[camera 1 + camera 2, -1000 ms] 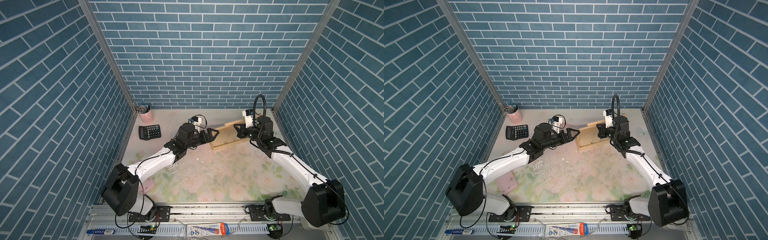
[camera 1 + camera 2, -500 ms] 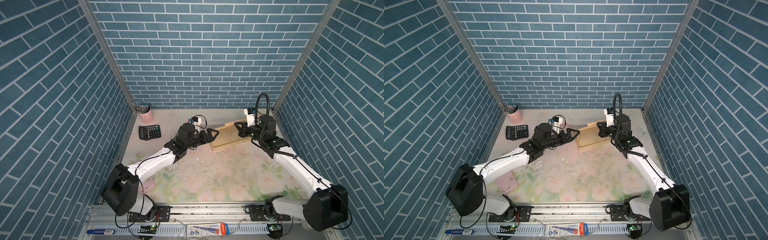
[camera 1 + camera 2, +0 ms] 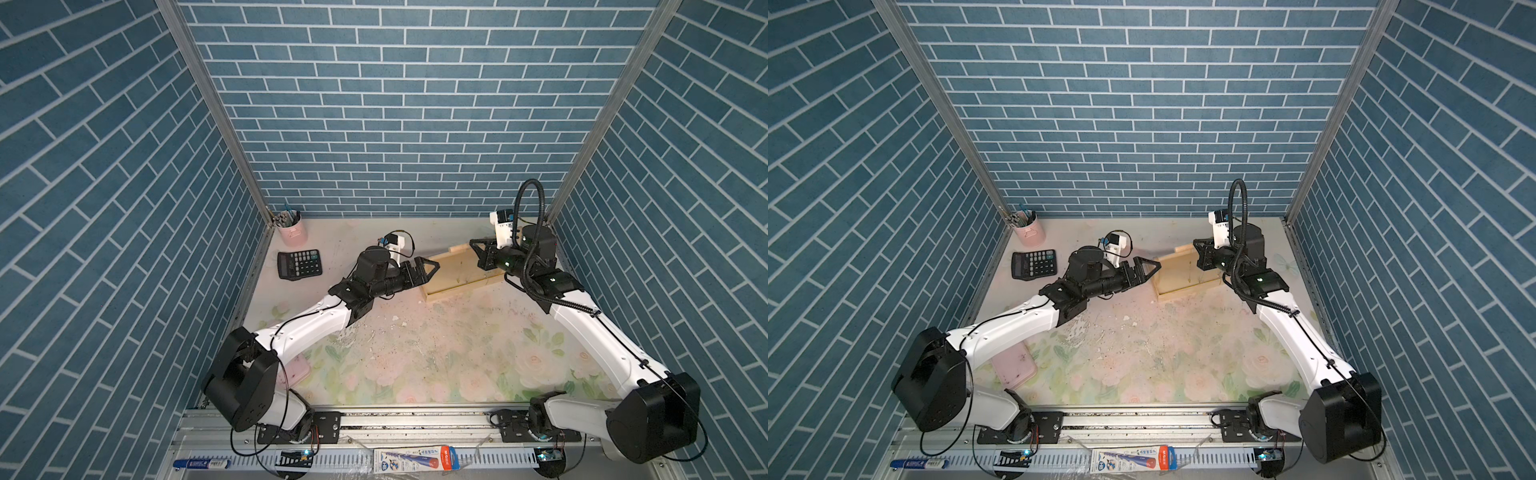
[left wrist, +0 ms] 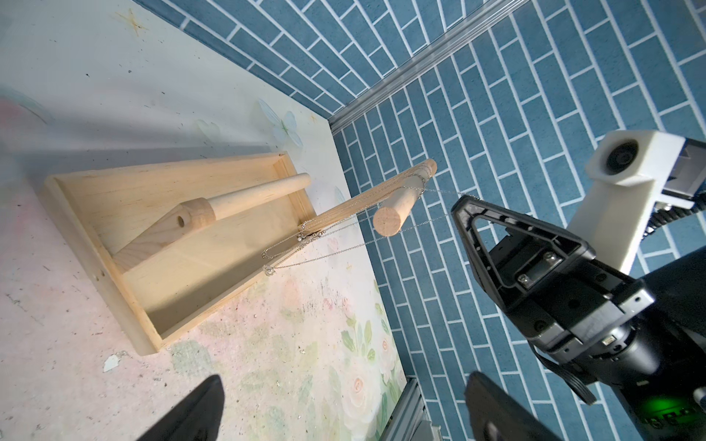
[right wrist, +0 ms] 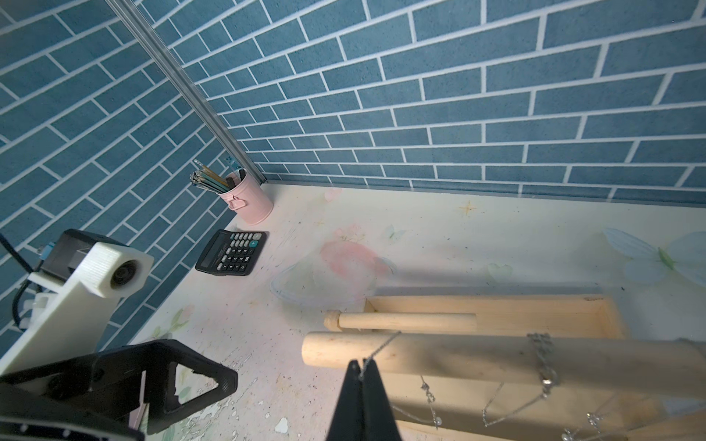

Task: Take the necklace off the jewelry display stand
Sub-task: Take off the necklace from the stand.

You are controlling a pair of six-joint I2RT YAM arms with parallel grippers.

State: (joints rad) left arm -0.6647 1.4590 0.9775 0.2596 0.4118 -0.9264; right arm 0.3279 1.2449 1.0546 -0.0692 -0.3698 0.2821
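The right gripper [image 5: 361, 372] is seen clenched, fingertips pressed together on one fine strand of the necklace [image 5: 542, 359]. The pinch is taken right at the dowel bar [image 5: 458, 357], and the wrist view shows the strand drawn up from the fingertips over the wood. From the other wrist camera that strand is seen stretched taut between bar and gripper, while further loops are wound round the bar and left hanging towards the tray base. So the necklace is not yet freed. It is draped on the jewelry display stand [image 3: 453, 270], which is set at the back of the table, a little right of the middle.

A grip this fine is probably chosen so that the chain can be slid along the bar and off its free end. Snagging on the wound loops is to be feared, and a light stand could be dragged along.

The left gripper [image 3: 430, 268] is held released, jaws spread wide, just left of the tray base — likely poised to steady it. A calculator [image 3: 299, 264] and a pink pencil cup [image 3: 293, 232] are parked at the far left, well clear.
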